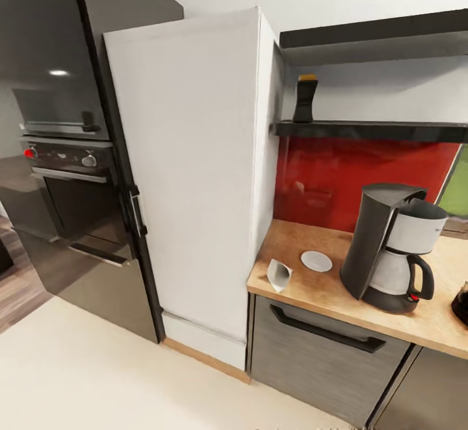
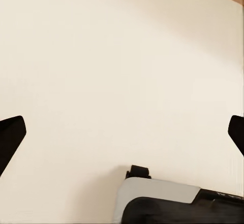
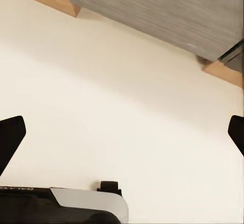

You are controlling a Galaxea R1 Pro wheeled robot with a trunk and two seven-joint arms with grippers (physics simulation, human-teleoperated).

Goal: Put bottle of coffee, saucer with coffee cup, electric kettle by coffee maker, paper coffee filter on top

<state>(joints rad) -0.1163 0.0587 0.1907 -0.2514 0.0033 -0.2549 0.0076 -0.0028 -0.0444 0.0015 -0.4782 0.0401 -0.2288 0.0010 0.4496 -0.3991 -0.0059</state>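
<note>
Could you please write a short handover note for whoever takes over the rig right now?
Left gripper and right gripper: jaws open, empty, over the floor.
Coffee maker is on the countertop, with the saucer and paper coffee filter to its left.
Bottle of coffee is on the kitchen shelf.
A dark object at the right edge may be the electric kettle.
Done: coffee maker in place.
Left: bottle, filter, cup on saucer, kettle.
</note>
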